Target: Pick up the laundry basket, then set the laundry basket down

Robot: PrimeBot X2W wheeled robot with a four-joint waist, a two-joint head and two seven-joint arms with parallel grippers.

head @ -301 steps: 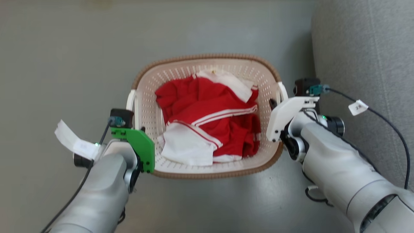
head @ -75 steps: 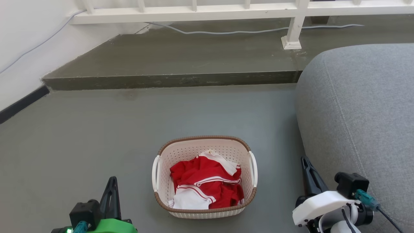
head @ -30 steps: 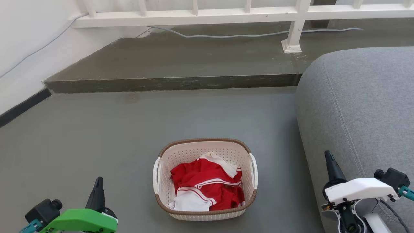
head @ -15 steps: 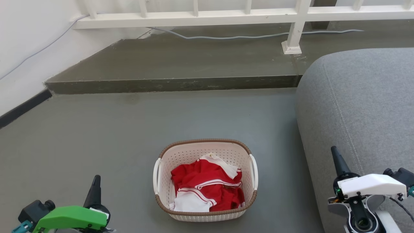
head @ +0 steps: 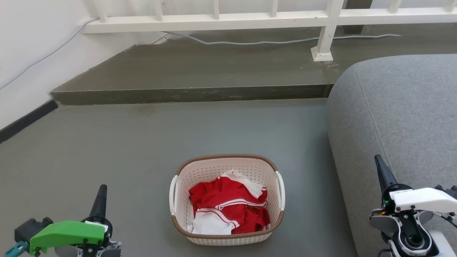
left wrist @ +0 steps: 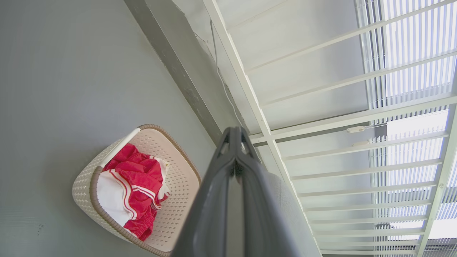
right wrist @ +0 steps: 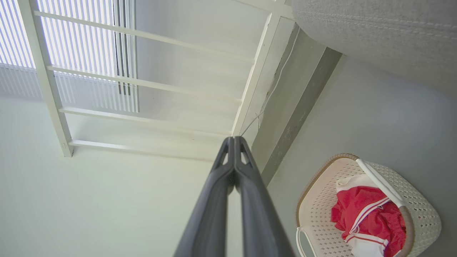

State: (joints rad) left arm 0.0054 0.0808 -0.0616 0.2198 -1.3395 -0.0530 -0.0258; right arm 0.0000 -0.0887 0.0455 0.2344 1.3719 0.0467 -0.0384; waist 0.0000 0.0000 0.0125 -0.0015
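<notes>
The laundry basket (head: 185, 180) stands on the grey floor, cream-white and perforated with a brown rim, white side handles and red-and-white clothes (head: 228, 207) inside. It also appears low in the left wrist view (left wrist: 178, 171) and the right wrist view (right wrist: 321, 200). My left gripper (head: 101, 189) sits at the lower left, well apart from the basket, fingers pressed together and empty (left wrist: 235, 134). Over at the lower right, beside the sofa, my right gripper (head: 378, 160) is likewise shut on nothing (right wrist: 234, 141).
A grey sofa (head: 400, 117) fills the right side, close to my right arm. Beyond the basket a raised concrete step (head: 192, 92) crosses the floor, with a white railing (head: 228, 19) and a cable behind. A white wall with dark skirting lies left.
Ten seconds ago both grippers were at the basket's handles from close above. Since then they have let go; over the last second both arms drifted outward and the fingers point further up.
</notes>
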